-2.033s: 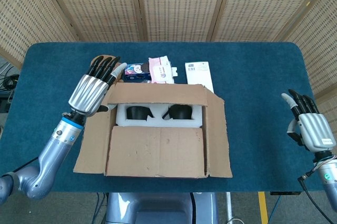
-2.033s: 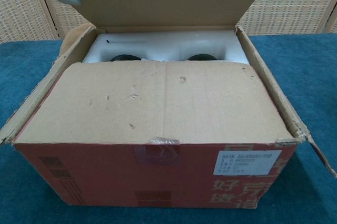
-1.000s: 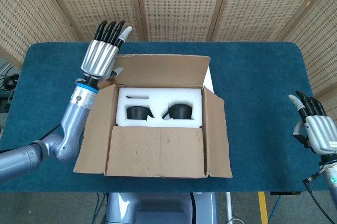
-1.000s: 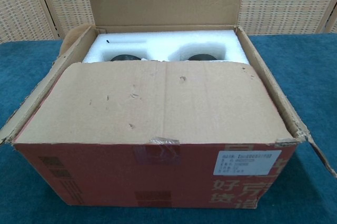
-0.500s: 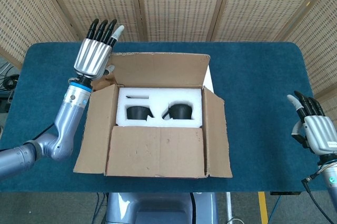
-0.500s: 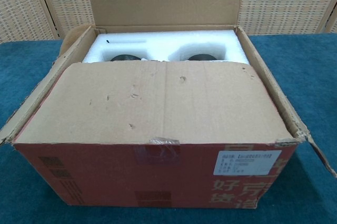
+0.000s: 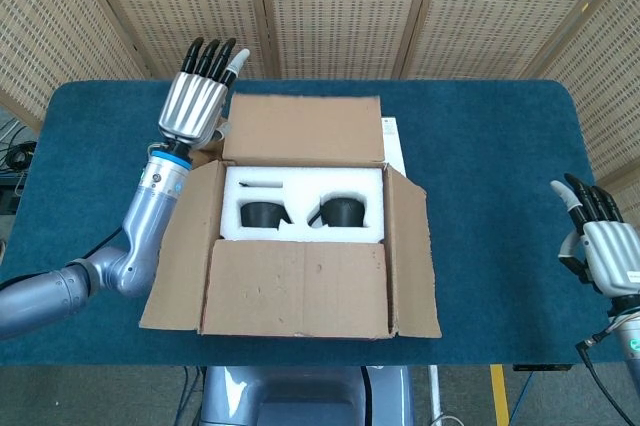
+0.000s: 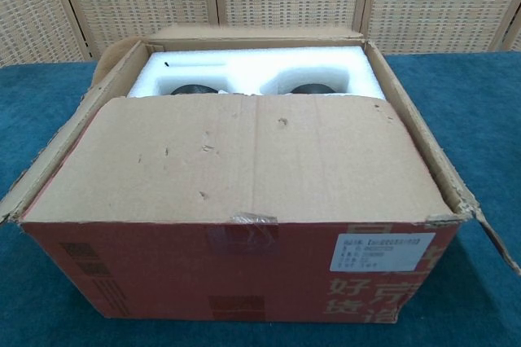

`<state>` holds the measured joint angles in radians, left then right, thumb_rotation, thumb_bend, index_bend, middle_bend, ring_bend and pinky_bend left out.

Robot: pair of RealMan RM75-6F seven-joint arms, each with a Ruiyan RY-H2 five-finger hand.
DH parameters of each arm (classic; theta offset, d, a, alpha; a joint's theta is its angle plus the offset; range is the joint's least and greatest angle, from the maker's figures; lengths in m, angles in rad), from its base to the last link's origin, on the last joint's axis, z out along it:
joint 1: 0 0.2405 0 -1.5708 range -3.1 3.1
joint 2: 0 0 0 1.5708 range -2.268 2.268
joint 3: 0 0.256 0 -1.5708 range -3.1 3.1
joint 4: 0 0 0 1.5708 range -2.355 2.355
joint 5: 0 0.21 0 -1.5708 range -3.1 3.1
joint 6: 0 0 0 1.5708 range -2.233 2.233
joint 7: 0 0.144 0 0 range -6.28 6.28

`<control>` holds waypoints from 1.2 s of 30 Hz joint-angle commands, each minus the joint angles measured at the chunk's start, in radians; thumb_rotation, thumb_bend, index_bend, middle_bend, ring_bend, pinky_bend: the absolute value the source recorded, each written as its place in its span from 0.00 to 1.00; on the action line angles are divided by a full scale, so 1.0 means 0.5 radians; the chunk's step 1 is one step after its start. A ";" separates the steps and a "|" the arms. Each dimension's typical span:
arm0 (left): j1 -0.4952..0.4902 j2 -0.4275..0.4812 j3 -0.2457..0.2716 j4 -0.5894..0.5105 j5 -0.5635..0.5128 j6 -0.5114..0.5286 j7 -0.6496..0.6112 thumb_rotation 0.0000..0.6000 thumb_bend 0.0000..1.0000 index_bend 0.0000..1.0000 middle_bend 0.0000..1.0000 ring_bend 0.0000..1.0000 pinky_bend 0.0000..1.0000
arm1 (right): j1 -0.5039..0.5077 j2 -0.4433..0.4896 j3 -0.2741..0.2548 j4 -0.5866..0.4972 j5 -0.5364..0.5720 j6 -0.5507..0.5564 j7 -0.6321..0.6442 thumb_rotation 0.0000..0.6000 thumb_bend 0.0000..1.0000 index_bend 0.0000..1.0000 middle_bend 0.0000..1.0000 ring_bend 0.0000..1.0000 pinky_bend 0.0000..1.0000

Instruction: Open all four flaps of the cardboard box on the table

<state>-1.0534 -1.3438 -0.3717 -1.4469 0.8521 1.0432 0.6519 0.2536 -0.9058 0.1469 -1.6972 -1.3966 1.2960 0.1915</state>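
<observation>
Now the back flap point(image 7: 302, 128) has dropped down flat behind the box point(image 7: 300, 236), which sits mid-frame on the blue table point(image 7: 490, 166). Left hand point(image 7: 198, 98) is up at the upper left, fingers straight, holding nothing. Right hand point(image 7: 604, 246) waits at the right edge, also empty. Front flap point(image 8: 244, 155) covers only the front part of the foam point(image 8: 260, 70).

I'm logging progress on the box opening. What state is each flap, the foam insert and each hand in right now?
far flap: folded back, open
left flap: open
right flap: open
near flap: closed over the box
foam insert: partly exposed
left hand: fingers extended, empty
right hand: empty
</observation>
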 commanded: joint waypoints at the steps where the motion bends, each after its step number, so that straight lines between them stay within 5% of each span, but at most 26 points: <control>1: 0.028 0.110 -0.028 -0.197 -0.070 -0.084 -0.092 0.97 0.23 0.00 0.00 0.00 0.00 | 0.001 -0.002 0.000 0.004 -0.001 -0.002 0.004 1.00 1.00 0.00 0.00 0.00 0.00; 13: 0.135 0.605 -0.027 -0.793 -0.373 -0.434 -0.387 1.00 0.45 0.04 0.00 0.00 0.00 | 0.003 -0.018 -0.004 0.010 -0.009 -0.012 0.012 1.00 1.00 0.00 0.00 0.00 0.00; 16: 0.161 0.663 -0.009 -0.857 -0.362 -0.475 -0.462 0.90 0.48 0.14 0.00 0.00 0.00 | 0.000 -0.018 -0.007 0.010 -0.007 -0.015 0.014 1.00 1.00 0.00 0.00 0.00 0.00; 21: 0.213 0.749 0.022 -0.955 -0.313 -0.524 -0.591 0.33 0.49 0.29 0.04 0.00 0.00 | 0.000 -0.022 -0.008 0.011 -0.013 -0.013 0.018 1.00 1.00 0.00 0.00 0.00 0.00; 36: 0.341 0.906 0.221 -1.188 0.089 -0.665 -0.779 0.23 0.45 0.34 0.06 0.00 0.00 | -0.005 -0.028 -0.010 0.005 -0.015 -0.011 0.014 1.00 1.00 0.00 0.00 0.00 0.00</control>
<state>-0.8868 -0.8921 -0.2676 -2.0350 0.8891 0.7129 0.2652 0.2510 -0.9198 0.1419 -1.6948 -1.4043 1.2905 0.1983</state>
